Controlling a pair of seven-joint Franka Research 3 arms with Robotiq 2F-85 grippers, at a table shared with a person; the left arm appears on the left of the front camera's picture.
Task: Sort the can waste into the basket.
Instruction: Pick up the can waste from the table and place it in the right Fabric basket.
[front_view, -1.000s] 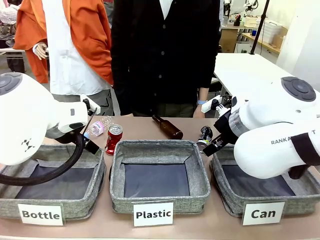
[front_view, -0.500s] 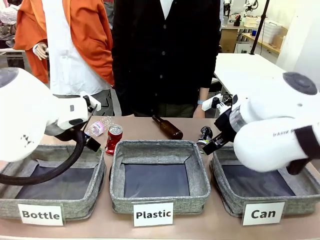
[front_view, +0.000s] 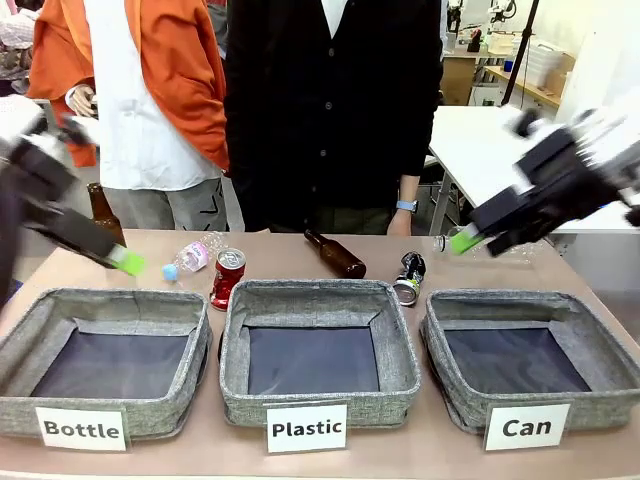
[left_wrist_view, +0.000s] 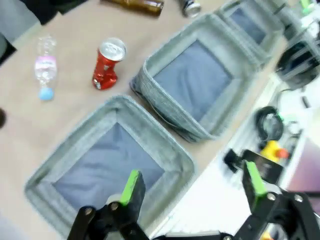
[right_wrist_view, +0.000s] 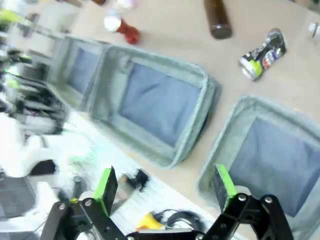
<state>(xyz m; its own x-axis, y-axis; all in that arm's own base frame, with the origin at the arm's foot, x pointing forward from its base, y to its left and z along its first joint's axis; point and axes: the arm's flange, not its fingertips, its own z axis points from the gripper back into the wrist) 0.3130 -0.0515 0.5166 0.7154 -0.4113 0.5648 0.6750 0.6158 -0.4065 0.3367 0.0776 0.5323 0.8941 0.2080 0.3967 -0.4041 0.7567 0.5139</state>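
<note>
Red can (front_view: 229, 278) upright on table (front_view: 270, 258), dented can (front_view: 409, 276) on its side, top toward camera, beside Can basket (front_view: 530, 300), left claw (left_wrist_view: 192, 182) and right claw (right_wrist_view: 162, 182) released, both lifted outward since earlier

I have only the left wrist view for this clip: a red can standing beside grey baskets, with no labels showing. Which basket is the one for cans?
Observer: In the front view, the Can basket is the one on the robot's right. A white card on its near wall reads "Can".
Operator: Anything to pick up near it?
Observer: A dented can lies on its side on the table, at the far end of the gap between the Plastic basket and the Can basket.
Operator: Is the other arm on it?
Observer: No. The right gripper hangs above the baskets with its jaws open, holding nothing.
</note>
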